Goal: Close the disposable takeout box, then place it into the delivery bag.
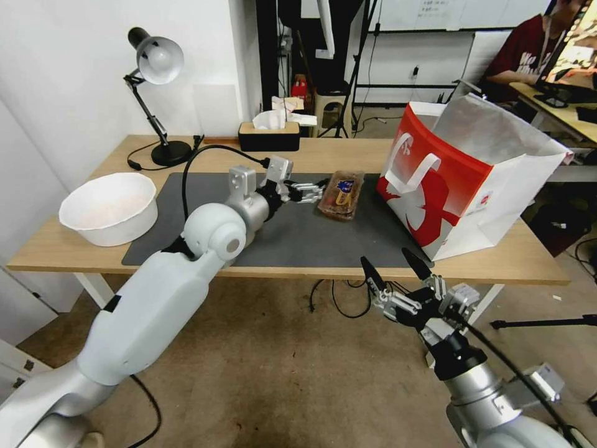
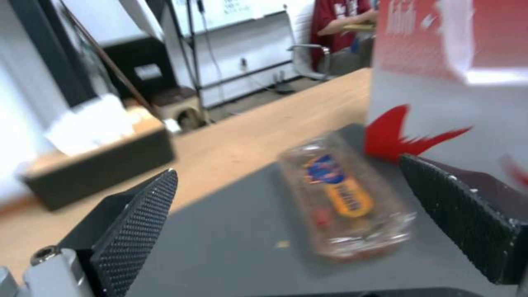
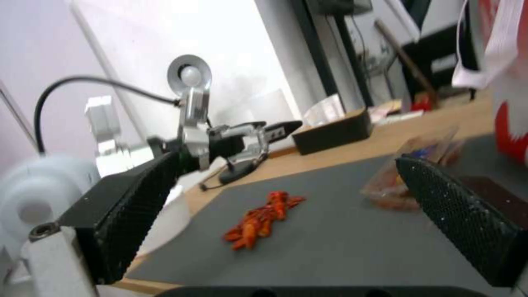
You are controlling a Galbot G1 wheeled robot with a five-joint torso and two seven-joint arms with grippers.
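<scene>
One takeout box (image 1: 341,194) shut, one delivery bag (image 1: 463,177), left gripper (image 1: 309,191) and right gripper (image 1: 398,261) both spread

Closed clear takeout box (image 1: 341,195) with reddish-brown food and blue-orange label lies flat on grey mat, just beside upright open red-and-white delivery bag (image 1: 463,180), silvery lining showing.
</scene>
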